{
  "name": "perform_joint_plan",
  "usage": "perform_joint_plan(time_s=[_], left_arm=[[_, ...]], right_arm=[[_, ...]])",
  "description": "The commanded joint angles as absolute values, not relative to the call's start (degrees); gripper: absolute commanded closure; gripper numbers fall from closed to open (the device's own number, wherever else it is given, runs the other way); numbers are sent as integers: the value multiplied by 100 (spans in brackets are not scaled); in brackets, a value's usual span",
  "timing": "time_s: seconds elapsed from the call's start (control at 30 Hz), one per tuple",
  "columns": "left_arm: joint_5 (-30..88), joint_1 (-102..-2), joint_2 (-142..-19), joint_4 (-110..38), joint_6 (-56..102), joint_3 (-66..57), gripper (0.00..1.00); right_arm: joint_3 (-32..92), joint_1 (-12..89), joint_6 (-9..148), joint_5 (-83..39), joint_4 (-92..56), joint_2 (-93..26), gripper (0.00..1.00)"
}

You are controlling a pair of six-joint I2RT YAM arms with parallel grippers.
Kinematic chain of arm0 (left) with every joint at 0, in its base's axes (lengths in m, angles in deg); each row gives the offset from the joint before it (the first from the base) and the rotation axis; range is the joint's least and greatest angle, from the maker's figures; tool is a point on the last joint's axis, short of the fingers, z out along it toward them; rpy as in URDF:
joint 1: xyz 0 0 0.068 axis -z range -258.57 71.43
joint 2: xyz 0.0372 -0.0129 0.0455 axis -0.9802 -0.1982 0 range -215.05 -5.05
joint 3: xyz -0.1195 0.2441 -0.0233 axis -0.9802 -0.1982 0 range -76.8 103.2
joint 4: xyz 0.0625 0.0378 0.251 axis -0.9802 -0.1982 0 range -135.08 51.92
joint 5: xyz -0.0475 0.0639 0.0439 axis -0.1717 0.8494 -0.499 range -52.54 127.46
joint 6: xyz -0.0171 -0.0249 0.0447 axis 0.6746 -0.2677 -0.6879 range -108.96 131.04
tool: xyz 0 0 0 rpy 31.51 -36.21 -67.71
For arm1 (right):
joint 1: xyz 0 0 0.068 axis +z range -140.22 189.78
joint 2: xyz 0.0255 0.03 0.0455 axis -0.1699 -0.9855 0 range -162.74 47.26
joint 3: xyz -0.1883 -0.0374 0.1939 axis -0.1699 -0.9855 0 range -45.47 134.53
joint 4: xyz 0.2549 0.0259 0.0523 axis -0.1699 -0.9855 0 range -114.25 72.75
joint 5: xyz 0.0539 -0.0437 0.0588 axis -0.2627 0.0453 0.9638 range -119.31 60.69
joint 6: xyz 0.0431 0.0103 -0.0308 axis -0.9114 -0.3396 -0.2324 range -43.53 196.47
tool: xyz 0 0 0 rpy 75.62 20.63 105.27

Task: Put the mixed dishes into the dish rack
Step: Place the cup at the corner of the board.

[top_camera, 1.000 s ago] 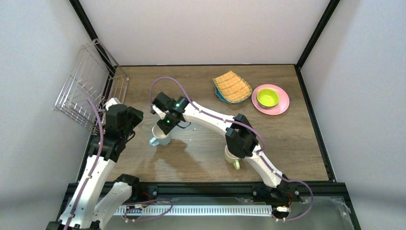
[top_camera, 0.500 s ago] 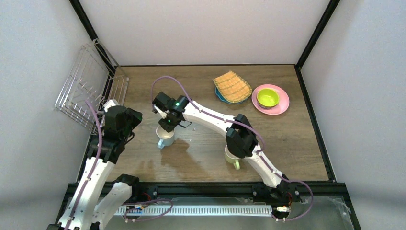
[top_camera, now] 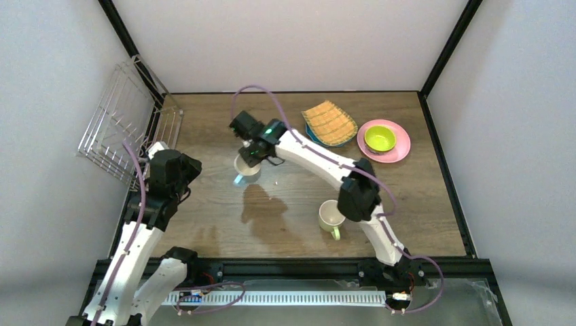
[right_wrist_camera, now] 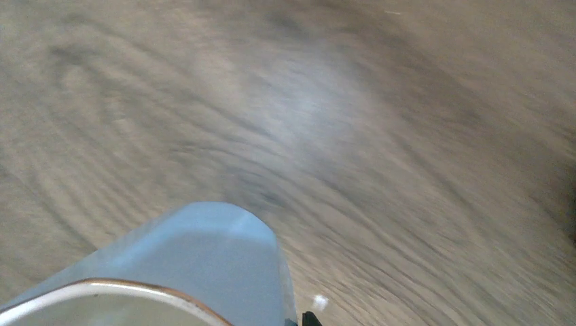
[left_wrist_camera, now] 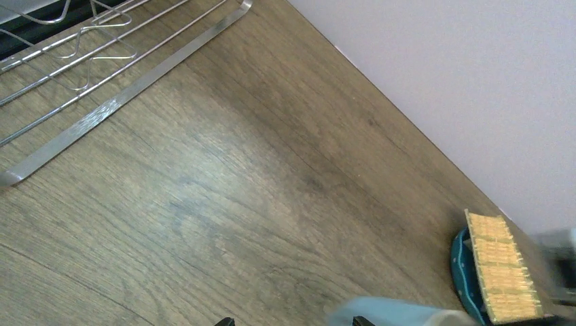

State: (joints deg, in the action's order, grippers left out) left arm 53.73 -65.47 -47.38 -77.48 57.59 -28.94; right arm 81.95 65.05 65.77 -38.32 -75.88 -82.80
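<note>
Now lifted, light-blue mug (top_camera: 246, 169) in right end effector (top_camera: 250, 161), moved rightward

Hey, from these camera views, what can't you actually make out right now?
Right gripper hold on the light-blue mug: top view, the wrist covers the fingers; right wrist view is motion-blurred.
Teal dotted plate: top view, mostly under the tan woven plate.
Left gripper: left wrist view, bottom edge cuts off all but the fingertips.
Lime-inside bowl, its outer pattern: top view, too small.
</note>
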Motion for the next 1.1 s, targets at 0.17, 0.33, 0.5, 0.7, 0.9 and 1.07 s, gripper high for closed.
perform_joint_plan(time_s=[0.17, 0.33, 0.5, 0.7, 0.9, 1.07], left_arm=[[5332, -6574, -4897, -7921, 5728, -2847, 0], [5313, -6574, -4896, -7913, 5678, -2816, 0], [5285, -6574, -4933, -7942, 5615, -2745, 0], [5162, -6576, -4935, -7939, 5566, -2767, 0], [5131, -6574, -4930, -7892, 5547, -2782, 0], [5135, -6565, -4895, -7861, 5566, -2842, 0]], right_arm=[[6382, 5083, 5947, -4607, -7550, -5850, 99], [5637, 4596, 5659, -4807, -7800, -5057, 99], [4813, 4214, 5297, -4855, -8040, -4344, 99], [3595, 3722, 5004, -4684, -8087, -3460, 99], [2706, 3249, 4874, -4443, -7923, -2933, 100], [2230, 2904, 4869, -4301, -7766, -2833, 99]])
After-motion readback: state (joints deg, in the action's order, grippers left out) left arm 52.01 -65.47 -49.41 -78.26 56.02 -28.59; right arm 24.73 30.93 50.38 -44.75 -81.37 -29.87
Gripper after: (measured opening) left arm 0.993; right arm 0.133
